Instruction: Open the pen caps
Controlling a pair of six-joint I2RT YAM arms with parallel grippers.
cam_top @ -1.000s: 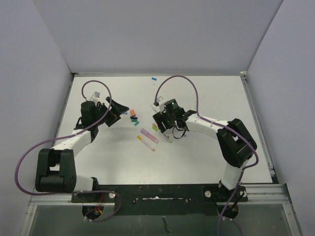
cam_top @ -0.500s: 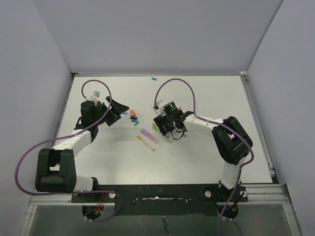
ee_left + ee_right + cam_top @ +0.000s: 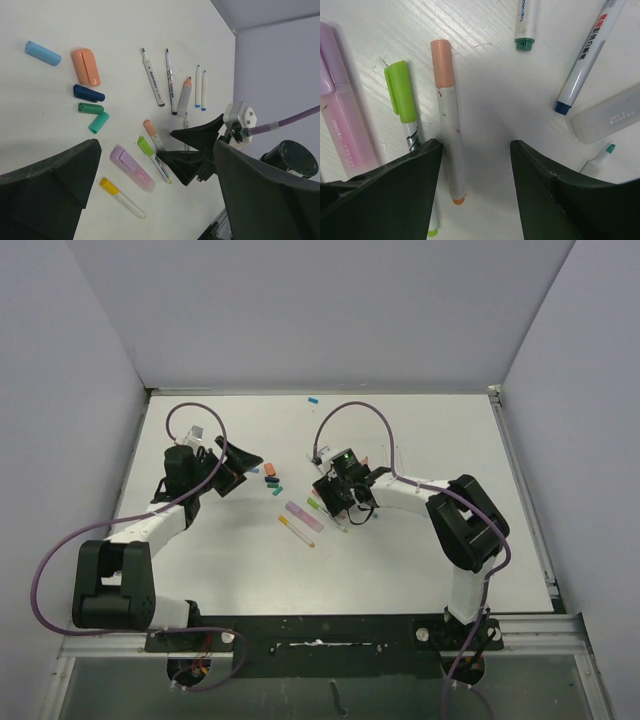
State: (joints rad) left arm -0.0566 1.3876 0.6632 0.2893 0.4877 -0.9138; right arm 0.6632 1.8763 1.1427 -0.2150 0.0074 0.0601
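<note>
My right gripper (image 3: 476, 150) is open, low over the table, its fingers either side of a white pen (image 3: 451, 150) with a salmon pen cap (image 3: 441, 62). The left finger (image 3: 405, 185) is right beside that barrel. A green-capped pen (image 3: 400, 97) and a lilac highlighter (image 3: 342, 120) lie just left of it. In the left wrist view, loose pen caps lie apart: light blue (image 3: 42, 53), orange (image 3: 86, 66), dark blue (image 3: 89, 93), green (image 3: 91, 108), teal (image 3: 99, 122). My left gripper (image 3: 240, 468) hangs wide open and empty above the table's left side.
A yellow-capped pen (image 3: 121, 197) lies near the lilac highlighter (image 3: 132, 168). Several uncapped pens (image 3: 170, 80) lie beyond the right gripper (image 3: 167, 144). A small blue cap (image 3: 313, 399) rests by the back wall. The table's raised rim (image 3: 520, 490) runs along the right.
My right gripper has moved down over the pens and its jaws have narrowed a little. The left arm has not moved.
</note>
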